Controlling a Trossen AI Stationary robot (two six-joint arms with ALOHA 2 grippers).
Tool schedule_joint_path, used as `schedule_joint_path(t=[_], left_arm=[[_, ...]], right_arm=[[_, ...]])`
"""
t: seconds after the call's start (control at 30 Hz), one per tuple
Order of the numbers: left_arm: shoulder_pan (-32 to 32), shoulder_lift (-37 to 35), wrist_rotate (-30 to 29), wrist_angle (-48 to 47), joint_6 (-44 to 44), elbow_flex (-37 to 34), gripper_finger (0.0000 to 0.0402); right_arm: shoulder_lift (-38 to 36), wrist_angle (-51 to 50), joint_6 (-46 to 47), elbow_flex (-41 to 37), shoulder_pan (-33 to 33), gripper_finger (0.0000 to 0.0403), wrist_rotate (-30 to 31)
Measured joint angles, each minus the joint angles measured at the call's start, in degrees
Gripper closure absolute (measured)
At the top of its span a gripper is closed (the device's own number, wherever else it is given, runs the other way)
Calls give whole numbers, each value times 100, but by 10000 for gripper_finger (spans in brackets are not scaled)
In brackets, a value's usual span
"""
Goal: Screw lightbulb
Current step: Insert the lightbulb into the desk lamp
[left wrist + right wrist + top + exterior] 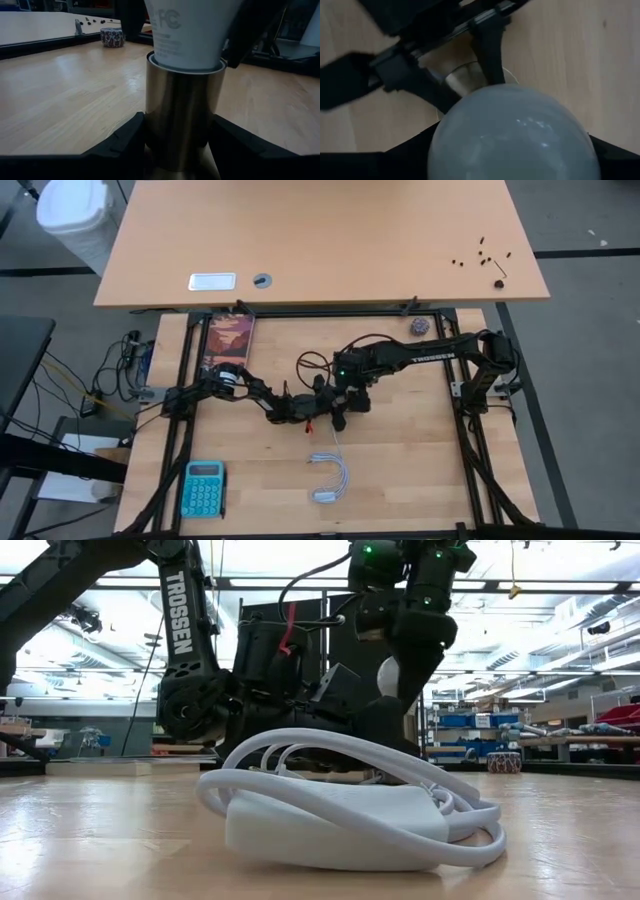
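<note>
Nearest you: coiled white cord on table | mid-table: left gripper clenched round brass socket | lightbulb seated in socket — right gripper grasping its globe | beyond: patterned ball

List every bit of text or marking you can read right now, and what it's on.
"TROSSEN": on the right arm, seen from above.
"TROSSEN": on an arm link, low view.
"FC" mark: on the lightbulb above the socket; the fine print beneath is too blurred.
Calculator keys: too small.
</note>
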Motion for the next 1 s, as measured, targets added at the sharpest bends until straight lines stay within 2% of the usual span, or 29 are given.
schedule_joint_path(t=[0.2,0.43,0.57,0.7,0.8,1.0], left_arm=[[0,7,-12,-45,89,113,204],[-2,13,-38,-105,91,198,204],[-2,13,-52,-142,100,207,204],[-2,13,-52,-144,94,208,204],[-18,13,-67,-142,85,209,204],[-24,8,-83,-147,68,211,204]], right_arm=[[6,-34,998,0,0,144,-176],[15,-139,2683,8,38,125,-338],[15,9,3160,9,70,125,-327],[15,15,3265,9,70,130,-319],[15,19,2993,9,70,125,-349],[15,161,2206,9,-176,77,-781]])
